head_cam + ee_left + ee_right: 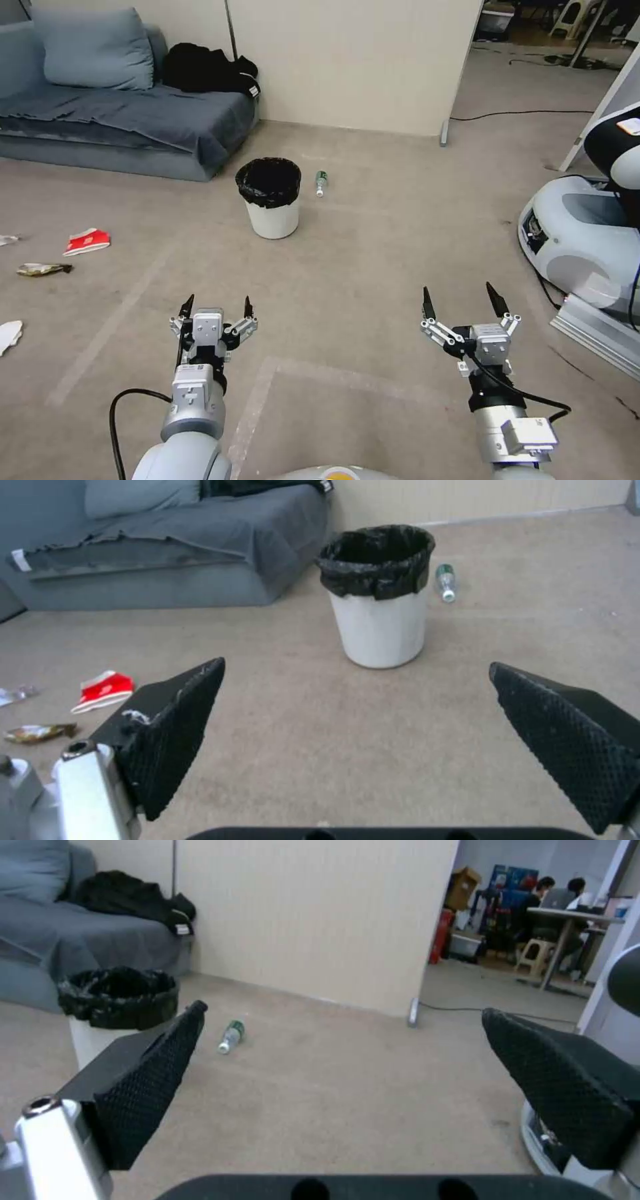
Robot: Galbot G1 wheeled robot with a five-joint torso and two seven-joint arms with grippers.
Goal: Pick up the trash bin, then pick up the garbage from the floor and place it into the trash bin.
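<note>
The trash bin stands upright on the carpet, in front of the blue sofa. It is white, with a black bag folded over its rim. A small plastic bottle lies on its side just beside the bin.

More garbage lies well apart from the bin, off to the robot's left — a flat red-and-white carton, a dark crinkled wrapper near it, and a white scrap at the edge.

The left gripper hangs above the floor, fingers spread wide, holding nothing. The right gripper is the same — wide open and empty. Only the left one points toward the bin, but neither is close to it.
</note>
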